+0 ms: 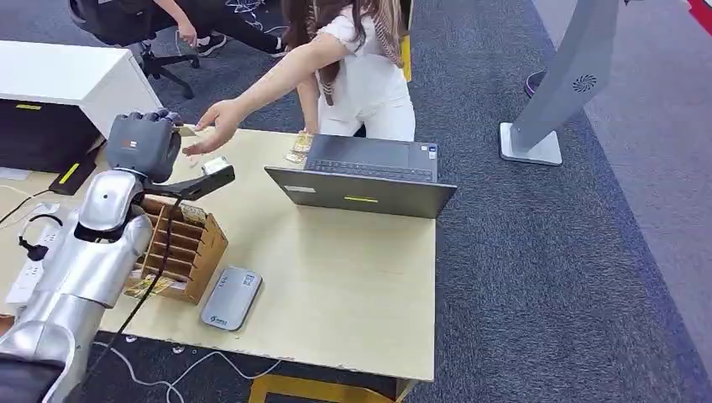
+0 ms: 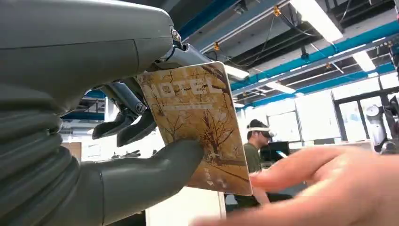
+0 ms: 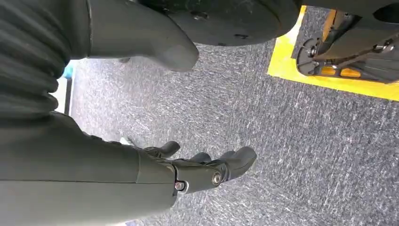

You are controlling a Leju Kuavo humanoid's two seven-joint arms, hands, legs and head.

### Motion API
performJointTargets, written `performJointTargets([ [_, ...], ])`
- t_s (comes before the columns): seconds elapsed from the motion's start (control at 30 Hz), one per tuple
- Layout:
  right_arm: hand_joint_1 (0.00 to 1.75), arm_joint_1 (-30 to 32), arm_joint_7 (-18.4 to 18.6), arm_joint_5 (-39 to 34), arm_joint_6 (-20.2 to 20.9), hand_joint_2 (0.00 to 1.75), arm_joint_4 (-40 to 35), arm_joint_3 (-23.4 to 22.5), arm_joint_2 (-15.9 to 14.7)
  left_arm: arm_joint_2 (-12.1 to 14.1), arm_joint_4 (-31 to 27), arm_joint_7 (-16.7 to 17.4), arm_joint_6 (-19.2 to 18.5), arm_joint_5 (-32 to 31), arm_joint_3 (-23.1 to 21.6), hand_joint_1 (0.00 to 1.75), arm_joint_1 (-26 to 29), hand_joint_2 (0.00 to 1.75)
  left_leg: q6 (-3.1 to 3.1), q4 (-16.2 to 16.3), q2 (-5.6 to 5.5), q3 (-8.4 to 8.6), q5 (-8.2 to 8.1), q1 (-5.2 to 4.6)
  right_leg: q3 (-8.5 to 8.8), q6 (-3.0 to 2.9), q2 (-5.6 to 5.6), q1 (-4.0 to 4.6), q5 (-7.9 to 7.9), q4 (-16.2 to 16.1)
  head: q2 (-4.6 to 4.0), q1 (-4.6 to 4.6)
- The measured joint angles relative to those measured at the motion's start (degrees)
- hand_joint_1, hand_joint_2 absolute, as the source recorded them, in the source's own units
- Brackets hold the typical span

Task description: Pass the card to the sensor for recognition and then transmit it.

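Card (image 2: 197,127) pinched in left hand (image 1: 144,143); person's hand (image 1: 214,124) touching card's edge.

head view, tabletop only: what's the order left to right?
Left hand holding the card → wooden card rack → grey card reader → open laptop. The person's hand reaches in at the card, just right of the left hand.

head view high over table (image 1: 353,277), wrist views close
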Motion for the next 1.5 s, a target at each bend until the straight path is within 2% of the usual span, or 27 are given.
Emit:
performJointTargets([
  [0.3, 0.00, -0.02, 0.07, -0.02, 0.00, 1.75, 0.00, 0.22, 0.00, -0.33, 1.01, 0.31, -1.03, -0.09, -0.02, 1.75, -0.41, 1.75, 0.00, 0.00, 0.02, 0.00, 0.00, 0.00, 0.00, 0.00, 0.02, 0.00, 0.00, 0.00, 0.00, 0.00],
  [0.33, 0.00, -0.02, 0.07, -0.02, 0.00, 1.75, 0.00, 0.24, 0.00, -0.35, 1.09, 0.31, -1.01, -0.02, -0.02, 0.00, -0.42, 1.75, 0.00, 0.00, 0.02, 0.00, 0.00, 0.00, 0.00, 0.00, 0.03, 0.00, 0.00, 0.00, 0.00, 0.00],
  [0.5, 0.00, -0.02, 0.26, -0.07, -0.04, 1.75, 0.00, 0.28, 0.00, -0.70, 1.42, 0.20, 1.07, 1.18, -0.04, 0.00, -0.15, 1.75, 0.00, 0.00, 0.05, 0.00, 0.00, 0.00, -0.01, 0.00, 0.08, 0.00, 0.00, 0.00, 0.00, 0.00],
  [0.87, 0.00, -0.02, 0.31, -0.59, -0.20, 1.75, 0.00, 0.35, 0.00, -1.49, 1.07, -0.24, 2.67, 1.75, -0.04, 0.00, 0.70, 1.75, 0.00, 0.00, 0.05, 0.00, 0.00, 0.00, 0.00, 0.00, 0.07, 0.00, 0.00, 0.00, 0.00, 0.00],
  [1.1, 0.00, -0.01, 0.04, -0.85, -0.52, 1.75, 0.00, 0.48, 0.00, -2.23, -4.05, -0.94, 3.50, 3.17, -0.04, 0.00, 4.22, 1.75, 0.00, 0.00, 0.05, 0.00, -0.01, 0.00, 0.00, 0.00, 0.07, 0.00, 0.00, 0.00, -0.02, 0.00],
  [1.2, 0.00, 0.02, -0.22, -1.93, -1.12, 1.75, 0.00, 0.46, 0.02, -2.25, -9.12, -2.06, 3.78, 5.47, -0.04, 0.00, 8.26, 1.75, -0.01, -0.01, 0.11, 0.00, -0.03, -0.01, 0.00, 0.00, 0.14, -0.02, 0.00, 0.00, 0.00, -0.02],
  [1.37, 0.00, 0.32, -0.39, -4.15, -2.14, 1.75, 0.00, -0.04, 0.04, -0.87, -24.01, -3.34, 4.70, 8.15, -0.04, 0.00, 22.28, 1.75, 0.02, -0.03, 0.32, 0.03, -0.14, -0.03, -0.10, 0.01, 0.37, -0.04, -0.08, -0.01, 0.00, -0.02],
  [1.5, 0.00, 0.45, -0.61, -5.51, -2.60, 1.75, 0.00, -0.89, 0.09, 0.79, -32.07, -4.34, 4.83, 8.13, -0.07, 0.00, 31.68, 1.75, 0.04, -0.07, 0.27, -0.04, -0.17, -0.03, -0.08, 0.05, 0.33, -0.04, -0.12, -0.01, 0.00, 0.00],
])
